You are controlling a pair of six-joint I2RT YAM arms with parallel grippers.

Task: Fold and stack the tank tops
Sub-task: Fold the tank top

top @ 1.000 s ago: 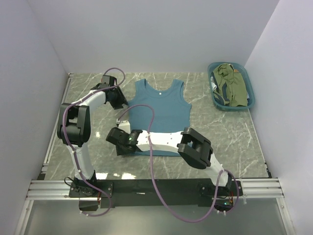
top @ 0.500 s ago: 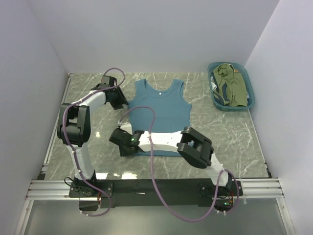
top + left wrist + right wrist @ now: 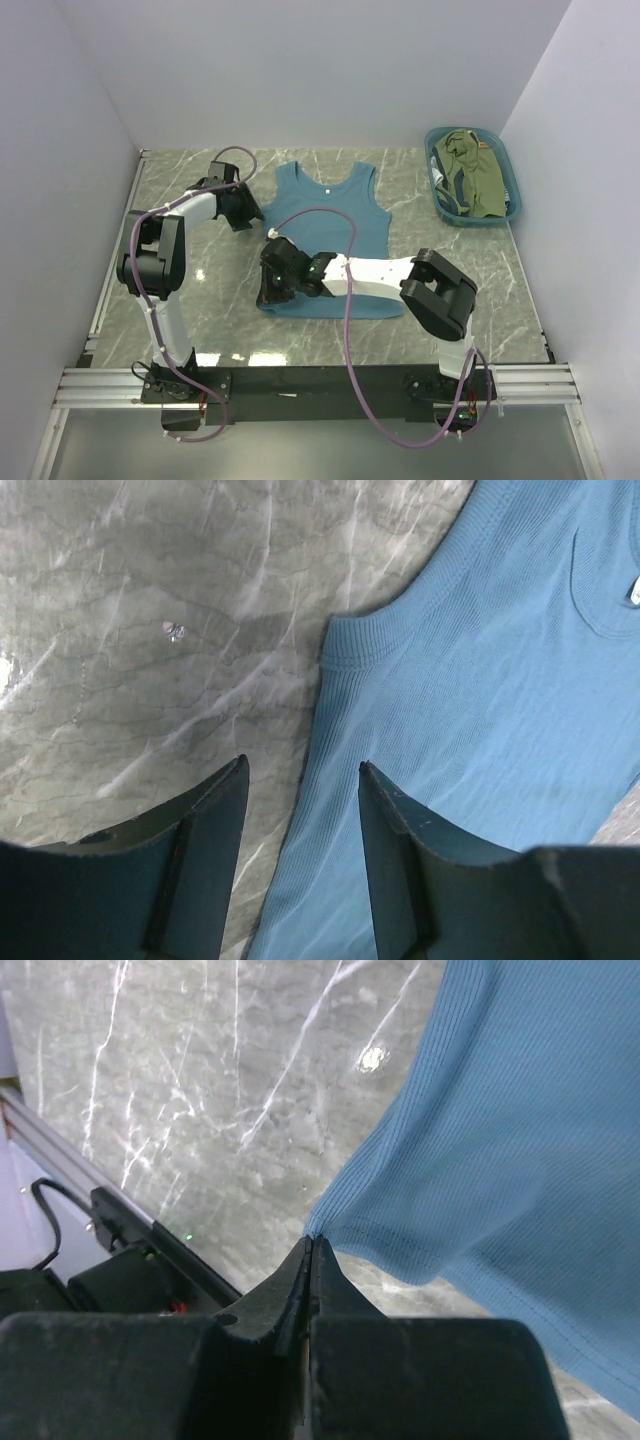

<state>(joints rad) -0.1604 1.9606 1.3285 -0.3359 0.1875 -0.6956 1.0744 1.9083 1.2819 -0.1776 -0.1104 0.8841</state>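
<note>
The teal-blue tank top (image 3: pixel 335 225) lies flat on the marble table, neck toward the back. Its near-left hem corner (image 3: pixel 318 1228) is pinched and pulled up off the table by my right gripper (image 3: pixel 310 1245), which is shut on it; from above, that gripper (image 3: pixel 267 296) is at the top's lower left. My left gripper (image 3: pixel 300 770) is open, its fingers (image 3: pixel 215 820) straddling the top's left side edge just below the shoulder strap (image 3: pixel 350 645). In the top view the left gripper (image 3: pixel 258 218) hovers at that strap. The olive-green tank top (image 3: pixel 482 180) is bunched in the basket, with dark striped cloth (image 3: pixel 447 188) beside it.
The teal plastic basket (image 3: pixel 505 160) stands at the back right by the wall. White walls close in the table on three sides. The right arm's forearm (image 3: pixel 380 272) lies across the teal top's lower part. A metal rail (image 3: pixel 320 380) runs along the near edge.
My right gripper has shut on the teal top's hem corner and drawn it slightly right, its elbow swinging right. The left gripper has opened a little wider at the strap.
</note>
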